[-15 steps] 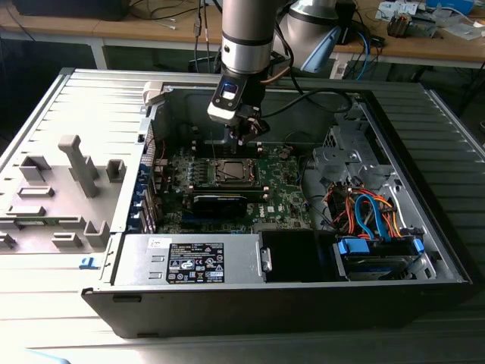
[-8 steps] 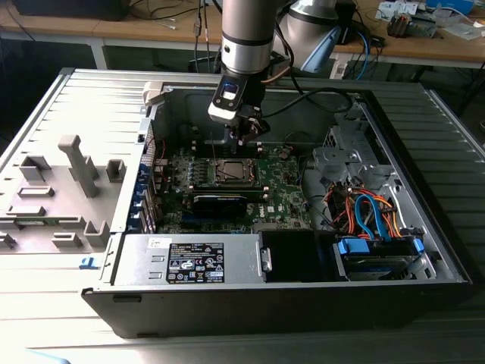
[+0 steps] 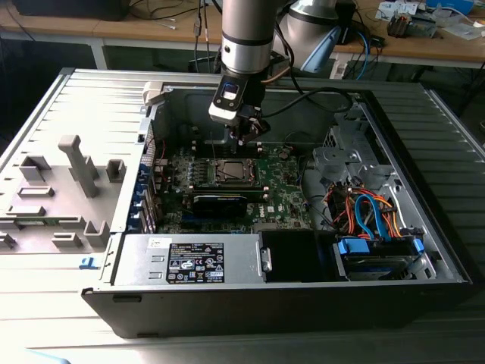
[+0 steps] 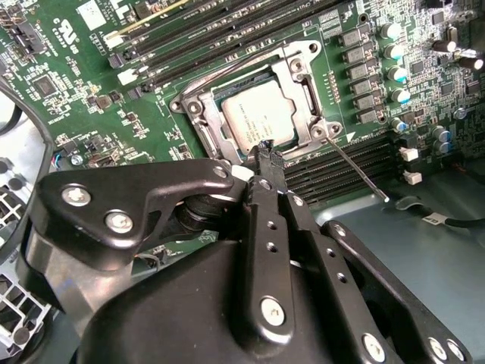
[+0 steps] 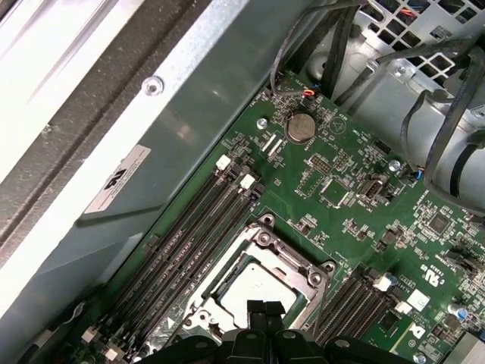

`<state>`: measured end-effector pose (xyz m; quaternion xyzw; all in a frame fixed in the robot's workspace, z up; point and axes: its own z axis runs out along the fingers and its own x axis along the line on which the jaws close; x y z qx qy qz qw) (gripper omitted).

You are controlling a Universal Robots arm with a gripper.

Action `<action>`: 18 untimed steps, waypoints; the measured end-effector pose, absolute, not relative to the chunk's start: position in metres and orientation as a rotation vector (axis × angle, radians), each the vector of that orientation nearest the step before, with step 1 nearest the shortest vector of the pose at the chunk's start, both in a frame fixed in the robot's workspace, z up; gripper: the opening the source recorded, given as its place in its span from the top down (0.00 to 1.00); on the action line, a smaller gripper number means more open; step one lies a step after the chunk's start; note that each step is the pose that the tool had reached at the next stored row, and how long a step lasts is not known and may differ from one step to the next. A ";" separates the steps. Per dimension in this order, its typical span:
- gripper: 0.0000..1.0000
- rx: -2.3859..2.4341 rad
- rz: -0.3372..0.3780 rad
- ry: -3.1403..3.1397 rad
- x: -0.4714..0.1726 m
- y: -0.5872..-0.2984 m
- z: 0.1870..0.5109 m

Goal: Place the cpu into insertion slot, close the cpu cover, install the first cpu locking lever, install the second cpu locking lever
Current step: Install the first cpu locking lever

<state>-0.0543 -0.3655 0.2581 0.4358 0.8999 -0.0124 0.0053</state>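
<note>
The cpu [image 4: 256, 117] lies flat in the insertion slot [image 3: 231, 173] on the green board, its silvery top showing through the window of the cpu cover [image 4: 301, 95]. The cover lies down around the chip in both wrist views, cpu [image 5: 254, 292] and cpu cover [image 5: 307, 269]. One thin wire lever [image 4: 358, 167] sticks out free from a socket corner. A second lever [image 4: 235, 64] runs along the socket's edge by the memory slots. My gripper [image 4: 265, 152] hangs just above the socket's edge, fingertips together with nothing between them; gripper [image 5: 262, 307], gripper [image 3: 244, 140].
The open computer case [image 3: 424, 152] surrounds the board with metal walls. Long black memory slots [image 5: 197, 227] flank the socket. A power supply box [image 3: 189, 259] sits at the front, and a drive bay with coloured cables [image 3: 371, 216] stands at the exterior view's right.
</note>
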 end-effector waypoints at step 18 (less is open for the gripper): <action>0.89 1.323 -0.038 2.837 -0.054 -0.365 0.258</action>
